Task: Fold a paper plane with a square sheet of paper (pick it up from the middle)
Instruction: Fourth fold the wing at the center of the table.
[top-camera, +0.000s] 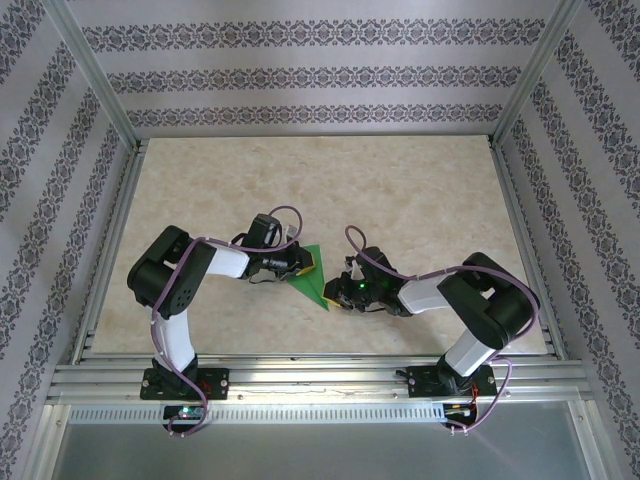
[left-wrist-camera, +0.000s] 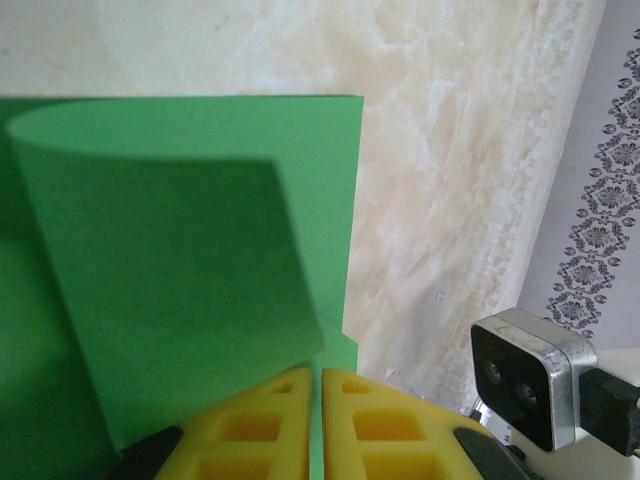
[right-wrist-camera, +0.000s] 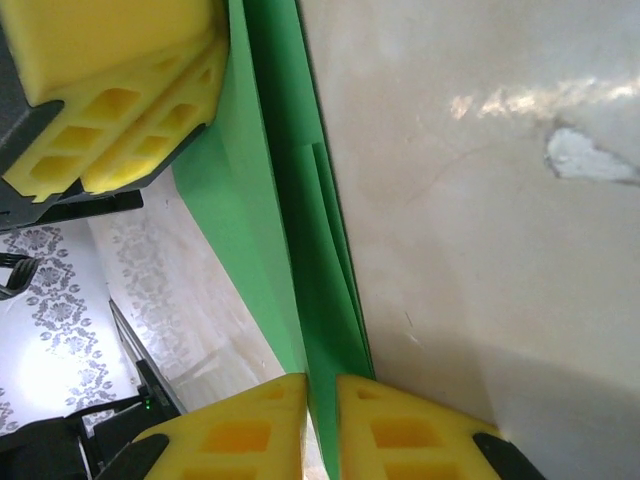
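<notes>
The green sheet of paper (top-camera: 313, 277) is folded into a pointed triangular shape and lies on the table between the two arms. My left gripper (top-camera: 303, 262) is at its upper edge, shut on it. In the left wrist view a curled flap of the paper (left-wrist-camera: 180, 270) rises over the flat layer, and a strip of green is pinched between the yellow fingers of that gripper (left-wrist-camera: 315, 372). My right gripper (top-camera: 341, 290) is at the paper's lower right point. Its jaws (right-wrist-camera: 322, 380) stand slightly apart with the folded layers (right-wrist-camera: 270, 200) running through the gap.
The marbled tabletop (top-camera: 400, 200) is ringed by an aluminium frame (top-camera: 300, 372) and patterned walls. The right arm's wrist camera (left-wrist-camera: 530, 375) sits close to the left gripper's right side. The left gripper's yellow fingers (right-wrist-camera: 110, 110) show top left in the right wrist view.
</notes>
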